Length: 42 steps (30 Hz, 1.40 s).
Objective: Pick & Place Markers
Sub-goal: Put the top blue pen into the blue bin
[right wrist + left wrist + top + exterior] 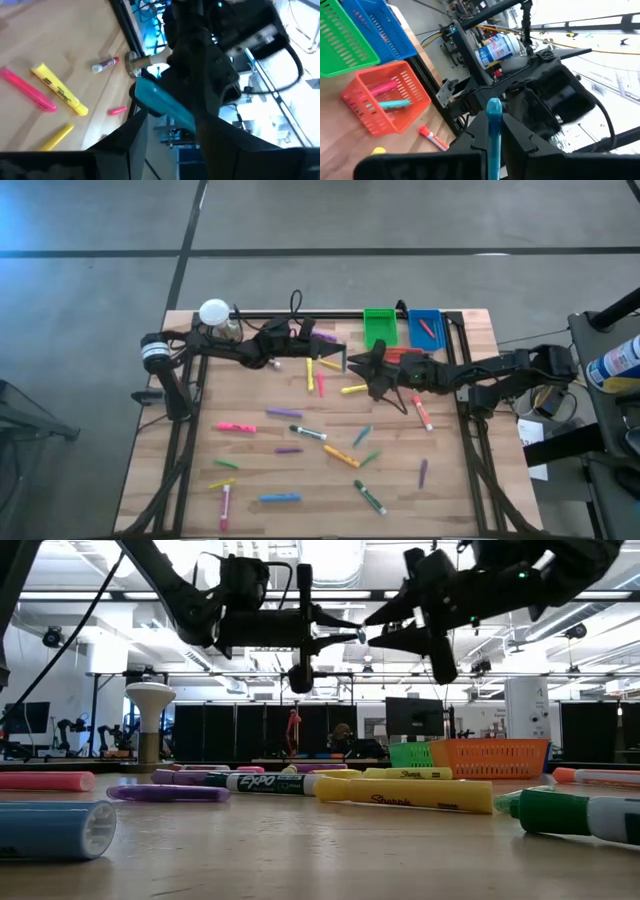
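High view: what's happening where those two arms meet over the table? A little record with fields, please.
Setting: wooden table strewn with loose capped markers
Left arm's jaws: shut on a light blue capped marker, held above the table's middle
Right arm's jaws: open, facing that marker's free end
Bins: green slotted plastic bin, blue slotted bin, orange slotted bin holding two markers
Likely next: a handover, perhaps

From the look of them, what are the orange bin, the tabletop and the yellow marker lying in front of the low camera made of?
Orange bin: looks like moulded plastic, since its walls are slotted and uniformly coloured, with a slight sheen.
Tabletop: appears to be wood, with pale planks, visible seams and a matte finish.
Yellow marker: probably smooth plastic, with a glossy barrel and printed black lettering.
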Tool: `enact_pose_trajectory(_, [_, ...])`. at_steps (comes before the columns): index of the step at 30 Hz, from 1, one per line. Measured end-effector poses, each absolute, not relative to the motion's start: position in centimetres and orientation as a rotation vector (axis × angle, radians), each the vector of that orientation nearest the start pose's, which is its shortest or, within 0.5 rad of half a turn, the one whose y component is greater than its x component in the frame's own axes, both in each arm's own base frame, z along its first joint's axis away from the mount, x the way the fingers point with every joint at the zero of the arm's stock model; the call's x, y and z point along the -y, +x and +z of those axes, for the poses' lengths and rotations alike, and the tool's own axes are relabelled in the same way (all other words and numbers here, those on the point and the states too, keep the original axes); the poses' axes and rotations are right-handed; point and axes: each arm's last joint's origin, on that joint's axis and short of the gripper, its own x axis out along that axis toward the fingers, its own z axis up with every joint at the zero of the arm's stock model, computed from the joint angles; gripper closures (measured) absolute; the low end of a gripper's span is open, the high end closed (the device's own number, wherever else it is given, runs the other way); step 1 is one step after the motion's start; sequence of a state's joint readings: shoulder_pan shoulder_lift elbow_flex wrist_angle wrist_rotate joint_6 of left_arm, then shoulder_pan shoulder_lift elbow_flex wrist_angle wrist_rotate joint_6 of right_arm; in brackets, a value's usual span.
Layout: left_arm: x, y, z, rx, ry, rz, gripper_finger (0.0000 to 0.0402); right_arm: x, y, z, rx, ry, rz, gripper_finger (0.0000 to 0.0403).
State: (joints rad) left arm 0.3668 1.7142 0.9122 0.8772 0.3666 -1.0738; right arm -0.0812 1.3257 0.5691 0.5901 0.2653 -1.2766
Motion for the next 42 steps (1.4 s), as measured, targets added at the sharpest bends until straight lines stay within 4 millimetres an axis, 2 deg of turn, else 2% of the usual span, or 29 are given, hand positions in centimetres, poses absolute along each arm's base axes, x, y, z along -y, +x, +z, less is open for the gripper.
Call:
enact_pose_trajectory(4, [-12.1, 34.6, 23.9, 0.055, -1.046, -0.055, 0.0376, 2.8, 28.3, 21.9, -0.402, -1.314, -0.207, 0.0245])
enact_pose_trajectory(11, [-12.2, 34.5, 23.7, 0.033, -1.048, -0.072, 0.0376, 2.4, 29.6, 22.0, -0.405, -1.337, -0.186, 0.0251])
enact_pose_trajectory(24, [-12.3, 34.4, 23.5, 0.012, -1.057, -0.076, 0.0376, 2.4, 30.1, 22.3, -0.400, -1.335, -0.188, 0.0314])
enact_pose_trajectory(35, [-12.5, 34.3, 23.5, 0.016, -1.040, -0.071, 0.0386, 2.4, 30.0, 22.5, -0.377, -1.222, -0.213, 0.0328])
enact_pose_trajectory(42, [-13.0, 34.1, 23.5, 0.020, -0.984, -0.074, 0.0376, 2.4, 30.0, 22.6, -0.350, -1.040, -0.244, 0.0345])
